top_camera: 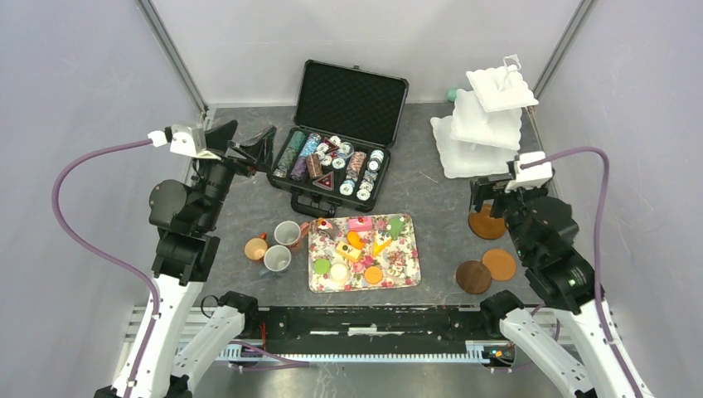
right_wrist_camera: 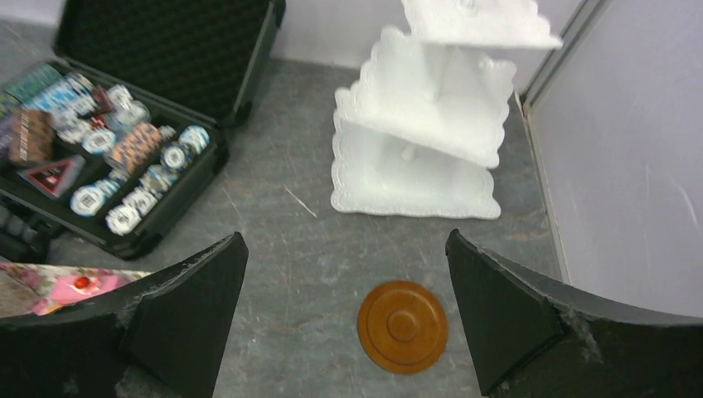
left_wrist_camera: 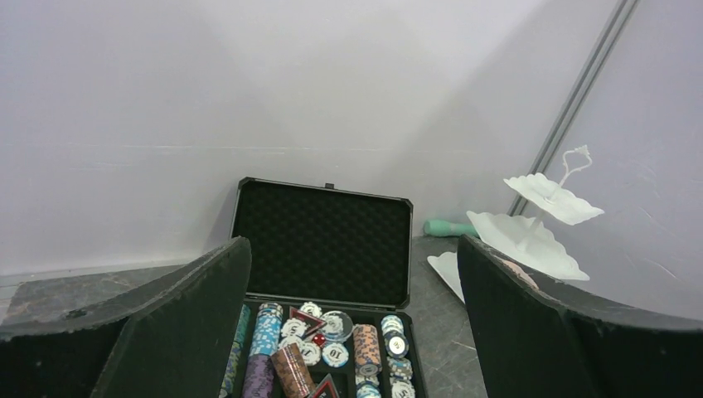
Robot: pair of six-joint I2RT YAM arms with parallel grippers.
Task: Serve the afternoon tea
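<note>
Small toy cakes and macarons [top_camera: 355, 242] in orange, green, pink, yellow and cream lie on a floral tray [top_camera: 408, 271] at the near centre. Three mugs stand left of the tray: orange-brown [top_camera: 255, 248], grey [top_camera: 288, 233], white [top_camera: 277, 260]. My left gripper [top_camera: 249, 146] is open and empty, raised at the left beside the chip case; in the left wrist view [left_wrist_camera: 352, 249] its jaws stand wide apart. My right gripper [top_camera: 491, 197] is open and empty above a brown coaster [right_wrist_camera: 403, 326], its jaws [right_wrist_camera: 344, 240] wide apart.
An open black case of poker chips [top_camera: 336, 141] sits behind the tray. A white three-tier stand [top_camera: 485, 124] stands at the back right, with a teal object [left_wrist_camera: 450, 227] behind it. Three brown coasters [top_camera: 486, 224] [top_camera: 499, 264] [top_camera: 473, 277] lie at the right.
</note>
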